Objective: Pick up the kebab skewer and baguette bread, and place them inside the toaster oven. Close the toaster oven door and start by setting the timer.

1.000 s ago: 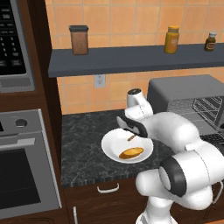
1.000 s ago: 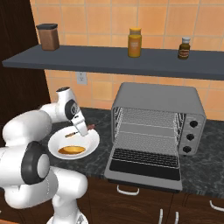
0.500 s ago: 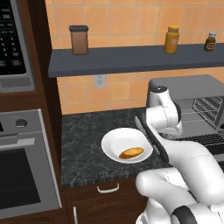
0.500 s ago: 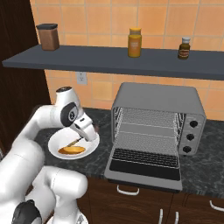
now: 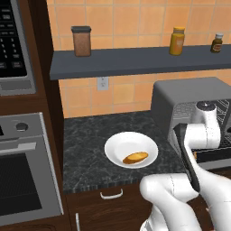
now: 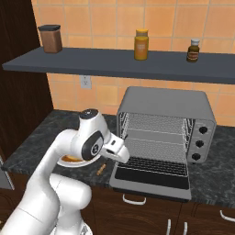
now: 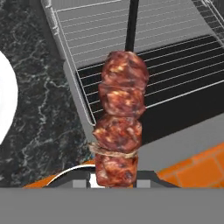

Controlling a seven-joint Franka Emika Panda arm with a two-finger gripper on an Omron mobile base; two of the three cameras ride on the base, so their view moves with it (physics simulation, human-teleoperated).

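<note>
Fingers (image 7: 114, 183) pinching the kebab skewer (image 7: 120, 135); it juts ahead over the toaster oven door (image 7: 175, 127).

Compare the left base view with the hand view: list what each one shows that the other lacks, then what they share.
Left base view alone: the baguette bread lying on the white plate, the wall shelf with its jars, and the built-in steel oven at the left.

Hand view alone: the kebab skewer up close, held in the hand, its reddish-brown chunks pointing toward the wire rack.

Both: the toaster oven, open, the dark speckled counter, and part of the plate.
</note>
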